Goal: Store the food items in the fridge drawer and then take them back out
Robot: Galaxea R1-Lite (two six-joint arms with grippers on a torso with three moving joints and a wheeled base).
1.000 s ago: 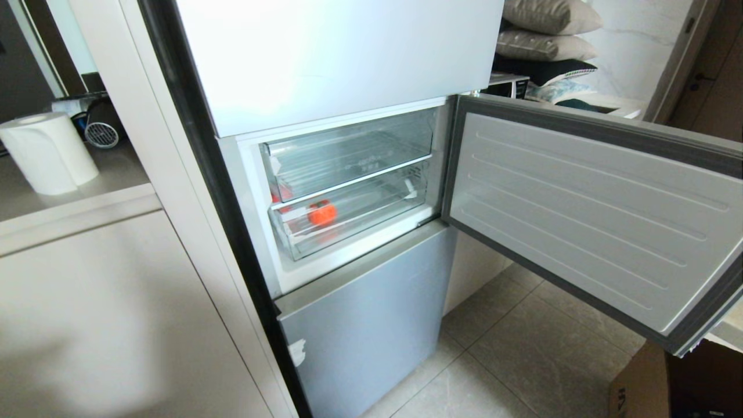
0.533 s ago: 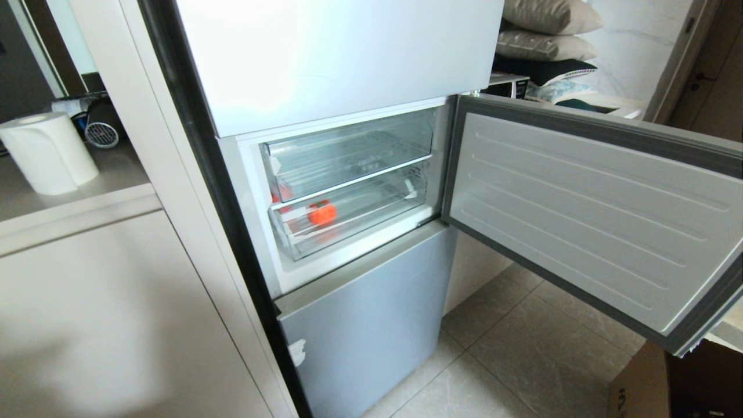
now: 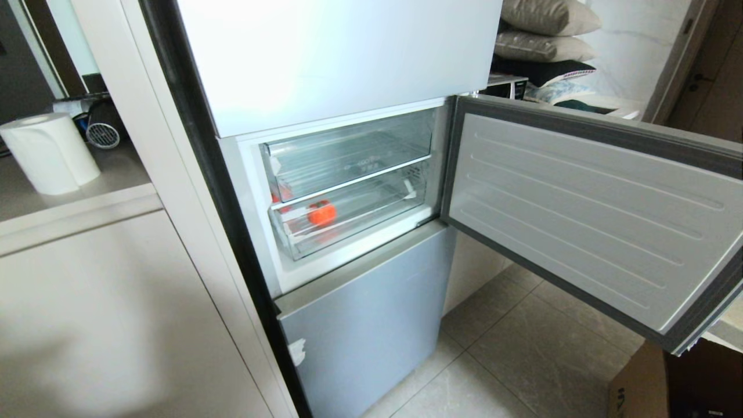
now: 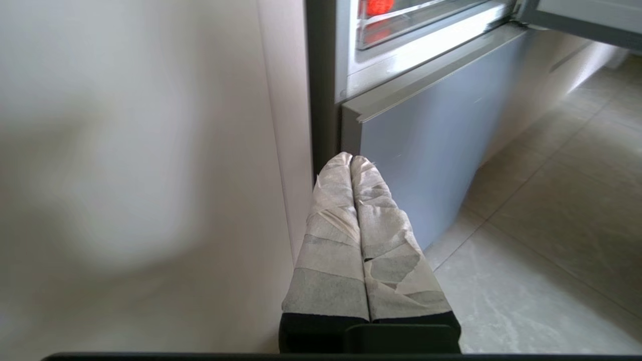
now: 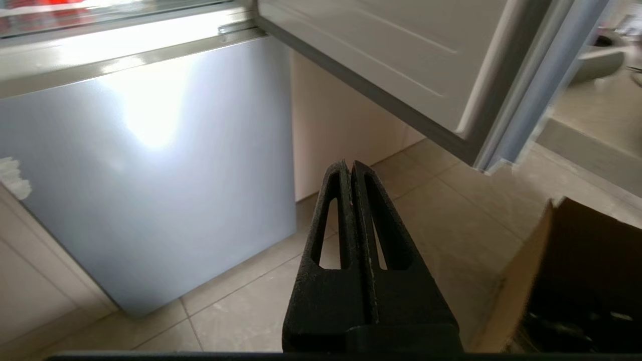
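Observation:
A small round red fruit [image 3: 321, 213] lies inside the lower clear fridge drawer [image 3: 371, 223], which is pushed into the open middle compartment; it also shows in the left wrist view as the red fruit [image 4: 377, 6]. A flat-fronted clear bin [image 3: 348, 154] sits above the drawer. Neither arm appears in the head view. My left gripper [image 4: 351, 159], wrapped in pale tape, is shut and empty, low beside the fridge's left edge. My right gripper [image 5: 349, 164], black, is shut and empty, hanging over the floor tiles below the open door.
The compartment door [image 3: 586, 215] stands swung wide to the right. Below is a closed silver-blue panel [image 3: 365, 337]. A beige cabinet [image 3: 87, 302] with a paper towel roll [image 3: 49, 152] on top flanks the left. A cardboard box [image 3: 673, 383] sits on the floor at right.

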